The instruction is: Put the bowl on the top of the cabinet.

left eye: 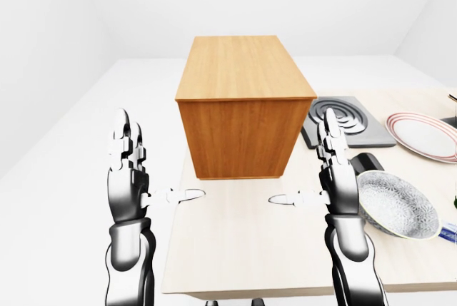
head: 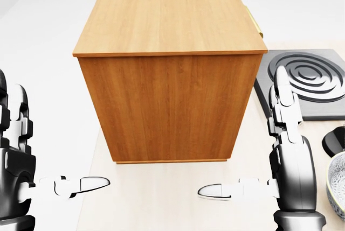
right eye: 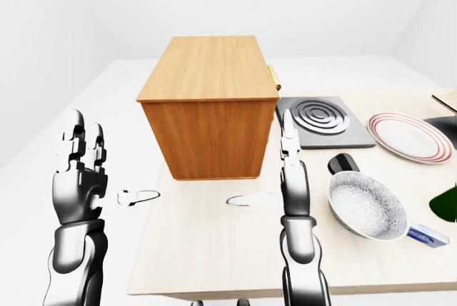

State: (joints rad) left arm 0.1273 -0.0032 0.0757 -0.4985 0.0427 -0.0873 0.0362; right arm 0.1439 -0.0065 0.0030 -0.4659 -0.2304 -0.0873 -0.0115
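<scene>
No brand, label or writing can be read on anything in these views. The bowl (right eye: 367, 205) sits upright on the light wooden table (right eye: 214, 249), its mouth facing up and tipped a little toward the camera in the right-eye view; it is round, so it has no long axis to speak of. Its inside carries a fine grey-and-white pattern. It lies toward the right of the table, just beside the right hand (right eye: 291, 177) and well apart from the cabinet (left eye: 243, 106).

The cabinet — a plain wood-grain box — stands on the table with its long axis running away from the camera; a brass-coloured handle (right eye: 272, 76) shows on its right-hand face. Its top is bare wood.

Both hands are raised with the fingers straight up and close together, thumbs pointing inward toward each other, holding nothing. The left hand (left eye: 128, 170) stands at the table's left edge; the right hand stands over the table between the cabinet and the bowl.

To the right of the cabinet lies a dark square hob plate (right eye: 318, 120) with concentric rings, and further right a white plate with a red rim (right eye: 407, 137). A small black object (right eye: 344, 162) rests just above the bowl in the right-eye view — what it is cannot be told. A small blue-and-white item (right eye: 427, 235) lies by the bowl's lower right edge.
</scene>
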